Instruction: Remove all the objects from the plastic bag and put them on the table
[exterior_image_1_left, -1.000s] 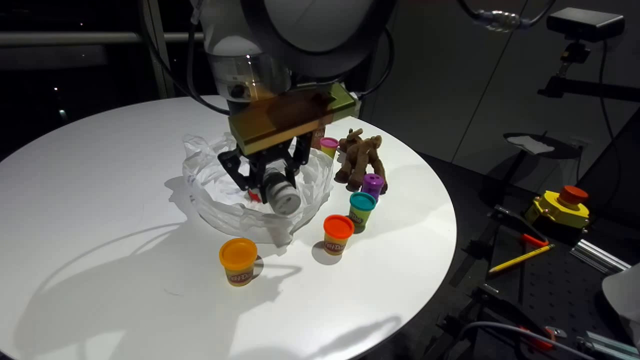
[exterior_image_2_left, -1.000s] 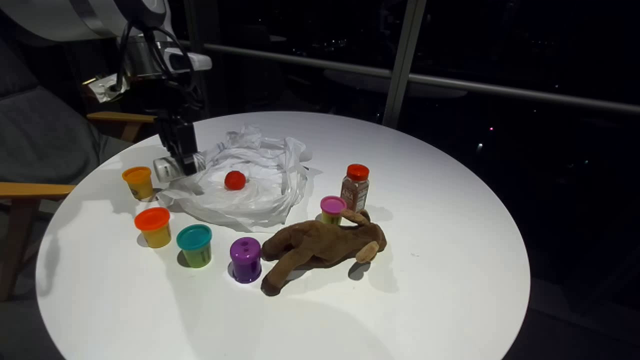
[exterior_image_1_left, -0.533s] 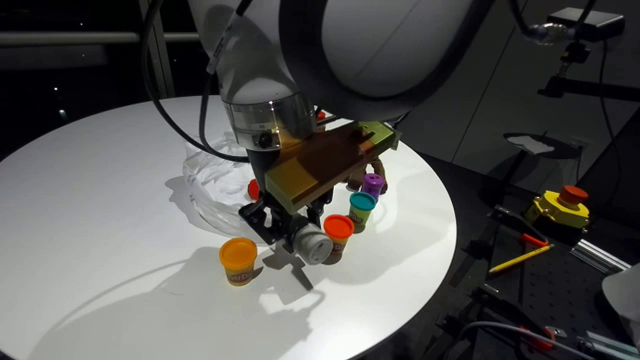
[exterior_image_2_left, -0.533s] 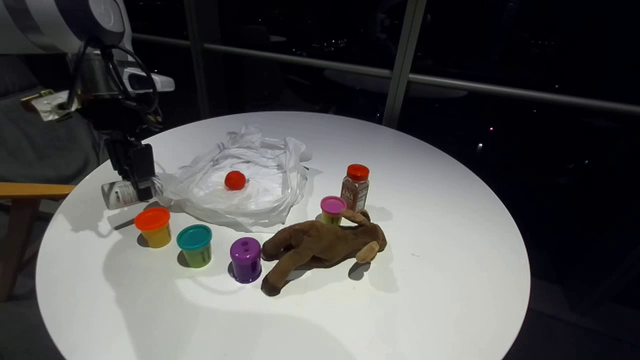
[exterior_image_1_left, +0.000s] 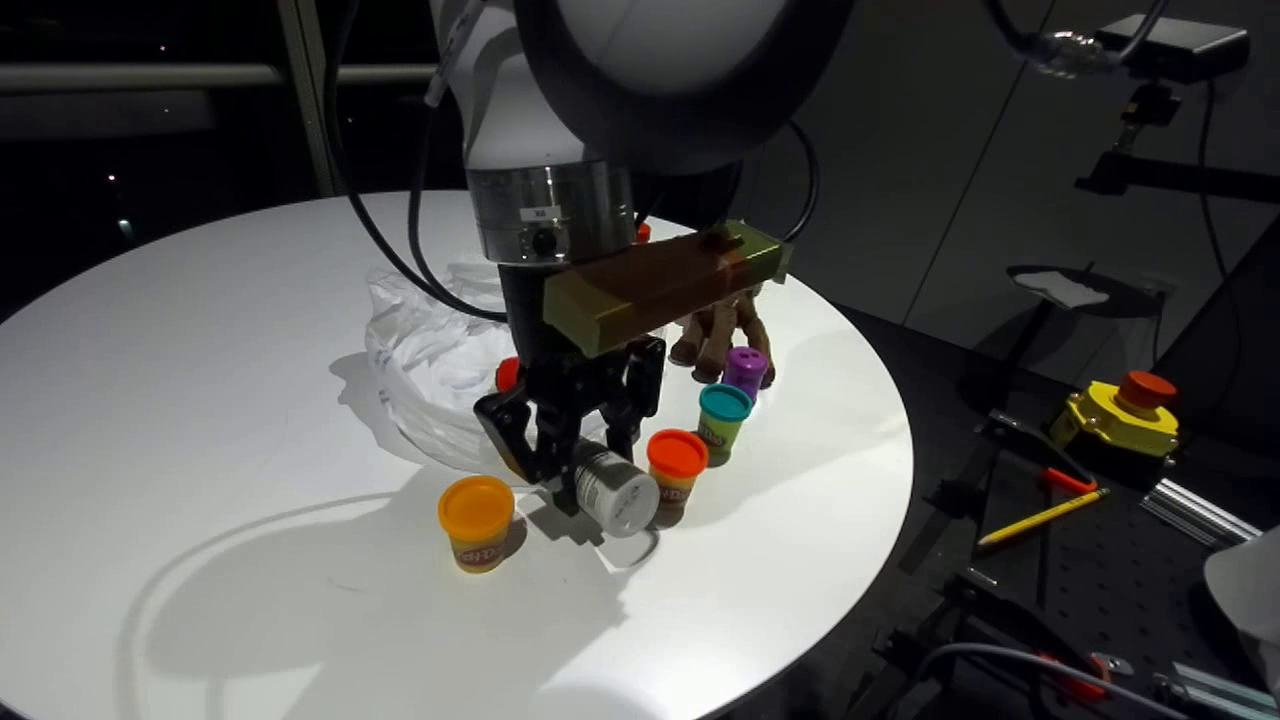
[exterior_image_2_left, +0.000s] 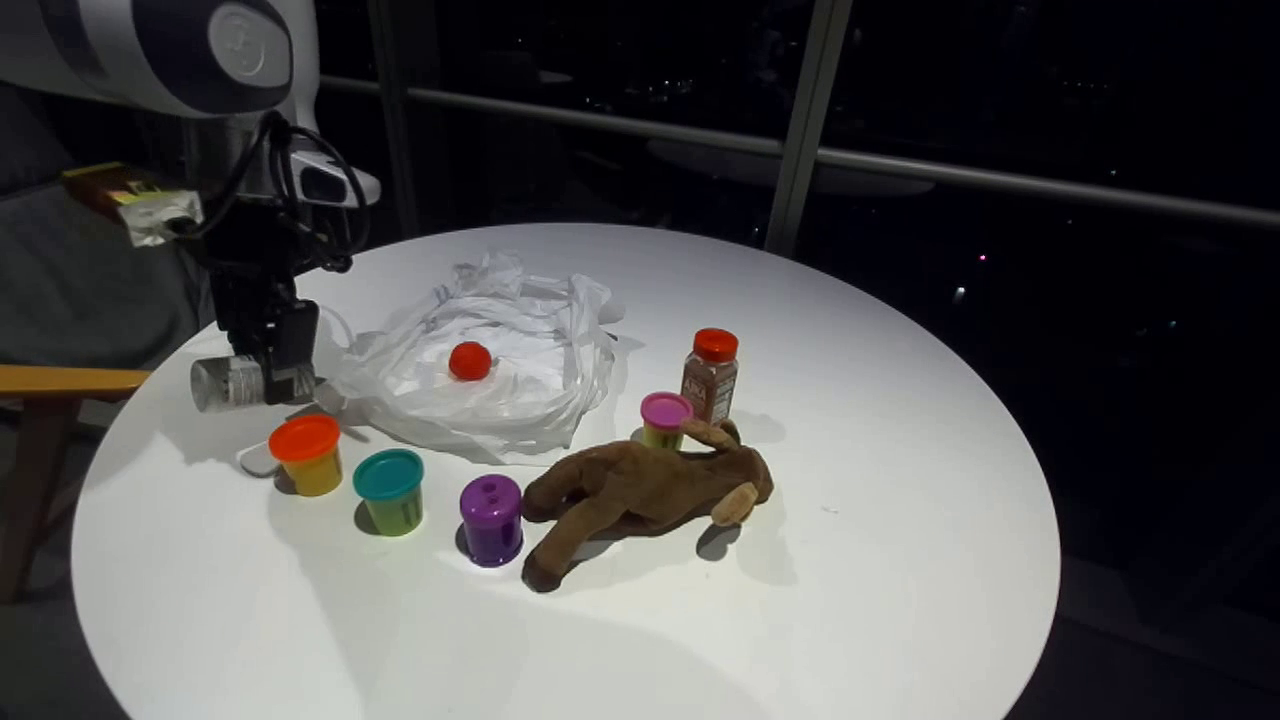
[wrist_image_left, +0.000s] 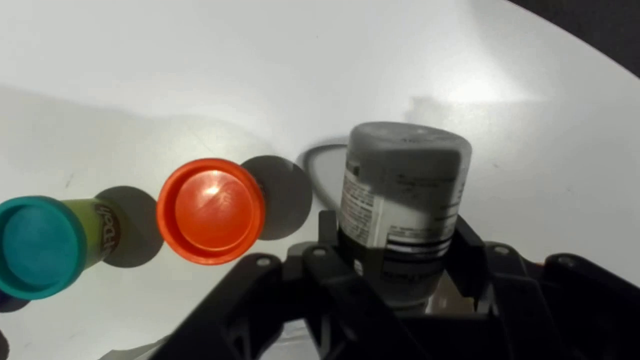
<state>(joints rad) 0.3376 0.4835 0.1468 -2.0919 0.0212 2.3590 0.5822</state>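
While gripper (exterior_image_2_left: 272, 378) grasps white cylinder (exterior_image_2_left: 228, 384), frame left, task looks nearly done: seven objects (exterior_image_2_left: 640, 482) on table (exterior_image_2_left: 880, 600), red piece (exterior_image_2_left: 470, 361) left in bag (exterior_image_2_left: 500, 425), centre-left.

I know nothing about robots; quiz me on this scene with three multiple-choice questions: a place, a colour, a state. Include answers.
1. Where is the round red thing?
A) Under the brown plush animal
B) In the crumpled whitish plastic bag
C) On the floor

2. What colour is the lid of the greenish plastic tub between the purple plastic cylinder and red-orange-lidded yellow tub?
A) Teal
B) Pink
C) White

3. What is the black gripper doing?
A) Standing open, empty
B) Lying on the floor
C) Gripping a labelled pale cylindrical container

1 B: in an exterior view, the bag's film lies around it.
2 A: the lid looks teal in all three views.
3 C: the wrist view shows the container between its jaws.
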